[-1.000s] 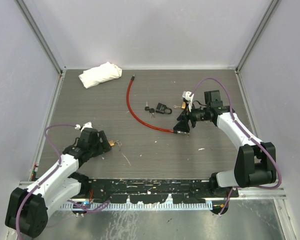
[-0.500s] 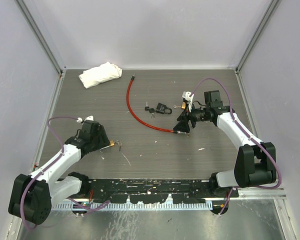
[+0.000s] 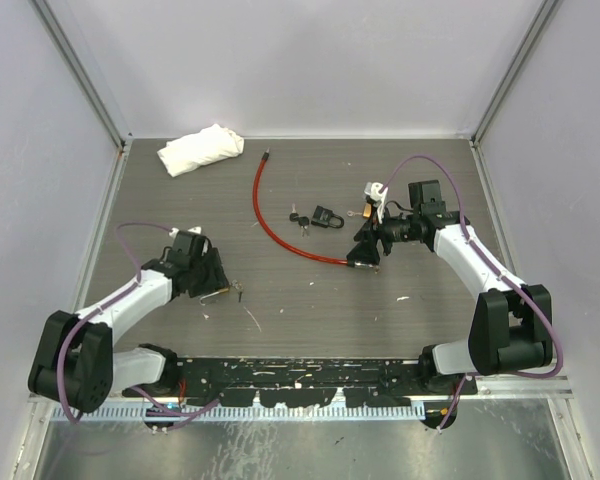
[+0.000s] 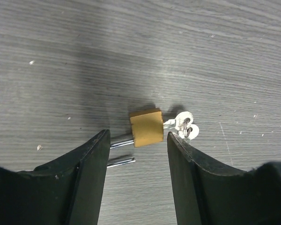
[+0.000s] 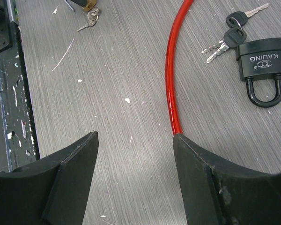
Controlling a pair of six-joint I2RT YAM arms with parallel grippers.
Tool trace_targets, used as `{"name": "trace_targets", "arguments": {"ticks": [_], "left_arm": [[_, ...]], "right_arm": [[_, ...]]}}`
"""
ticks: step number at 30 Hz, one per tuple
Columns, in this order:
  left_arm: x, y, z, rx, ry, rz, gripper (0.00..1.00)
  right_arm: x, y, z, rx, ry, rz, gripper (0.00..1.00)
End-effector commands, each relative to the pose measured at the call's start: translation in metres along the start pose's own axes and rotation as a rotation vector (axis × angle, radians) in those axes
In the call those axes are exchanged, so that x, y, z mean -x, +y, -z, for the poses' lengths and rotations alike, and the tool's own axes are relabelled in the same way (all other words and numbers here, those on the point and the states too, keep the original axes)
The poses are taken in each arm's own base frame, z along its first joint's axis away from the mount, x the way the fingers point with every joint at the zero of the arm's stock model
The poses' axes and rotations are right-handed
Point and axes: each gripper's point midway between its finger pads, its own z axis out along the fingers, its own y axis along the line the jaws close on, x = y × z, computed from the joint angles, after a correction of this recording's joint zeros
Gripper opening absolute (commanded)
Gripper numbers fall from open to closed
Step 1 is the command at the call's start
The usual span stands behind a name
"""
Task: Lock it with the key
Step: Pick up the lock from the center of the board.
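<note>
Left arm swings in over the padlock

On the table (image 3: 310, 300) the left arm (image 3: 130, 300) has shifted inward. The left gripper (image 4: 138, 136) has narrowed, yet stands open astride the brass padlock (image 4: 146, 127), key (image 4: 183, 125) at its end. The right gripper (image 5: 136, 138) is unchanged, open beside the red cable (image 5: 170, 89)

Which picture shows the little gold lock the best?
Left wrist view: the gold lock is close up, shackle and keys clear. In the top view it is tiny; the right wrist view shows a sliver at its top edge.
</note>
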Motion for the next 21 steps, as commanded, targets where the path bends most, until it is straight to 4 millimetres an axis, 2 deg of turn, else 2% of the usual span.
{"name": "trace_targets", "arguments": {"ticks": [1,5,21], "left_arm": [[0.026,-0.025,0.001,-0.092,-0.060,-0.013,0.54],[0.025,-0.025,-0.004,-0.082,-0.049,-0.001,0.53],[0.023,-0.025,-0.015,-0.045,-0.004,-0.040,0.34]], "right_arm": [[0.017,-0.003,0.002,0.001,-0.030,0.055,0.70],[0.017,-0.003,0.002,0.003,-0.029,0.055,0.70],[0.015,-0.003,0.001,0.009,-0.023,0.051,0.70]]}}
